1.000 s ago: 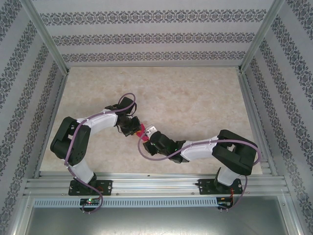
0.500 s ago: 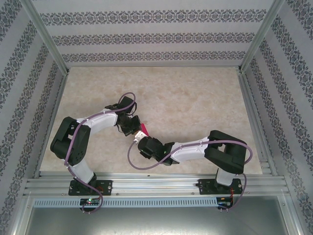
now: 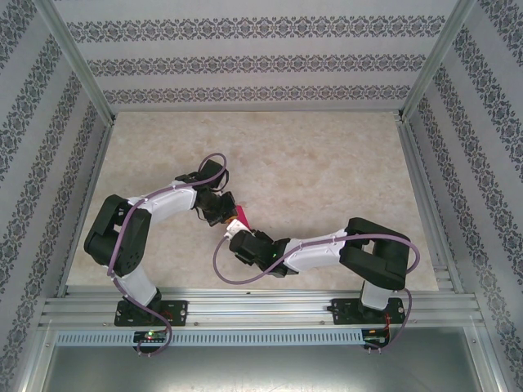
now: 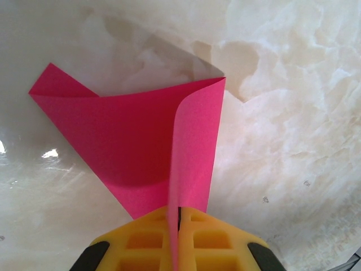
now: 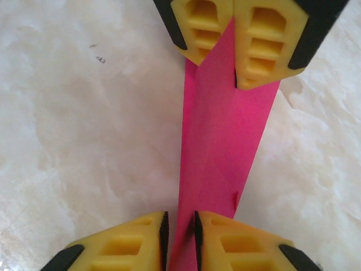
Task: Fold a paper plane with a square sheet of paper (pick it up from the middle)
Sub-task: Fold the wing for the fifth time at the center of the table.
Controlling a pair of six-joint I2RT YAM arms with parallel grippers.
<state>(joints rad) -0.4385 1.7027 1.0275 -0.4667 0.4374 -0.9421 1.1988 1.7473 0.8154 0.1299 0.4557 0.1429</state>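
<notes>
Top view: both arms reach in toward the centre of the marbled beige bench [image 3: 327, 163]. Their tips meet just left of the frame's middle. The left pincer [image 3: 222, 211] sits above and left of the right pincer [image 3: 239, 234]. A small patch of magenta shows between them, which is the square sheet of paper [image 3: 243, 216]. It is mostly hidden by the wrists here.

Left wrist view: the left pincer [image 4: 178, 212] is at the bottom centre, with its yellow pads clenched together on the sheet [image 4: 130, 141]. The paper's edge comes straight out of the seam between the pads. The sheet is not flat. One flap stands nearly edge-on and rises from the pads to a corner at upper centre. The broader part bends away to the left and ends in a sharp corner at upper left. The paper casts a soft grey shadow on the bench [image 4: 293, 113] behind it, and it appears lifted off the surface.

Right wrist view: the sheet [image 5: 225, 147] runs as a narrow pink band from top to bottom of the frame. At the top the left pincer [image 5: 233, 56] is clamped on it. At the bottom the right pincer [image 5: 180, 217] has a yellow pad on each side of the band, with a narrow slot between them that the paper fills. These pads are not yet pinching the paper, only flanking it. The pale bench [image 5: 84, 141] lies below.
</notes>
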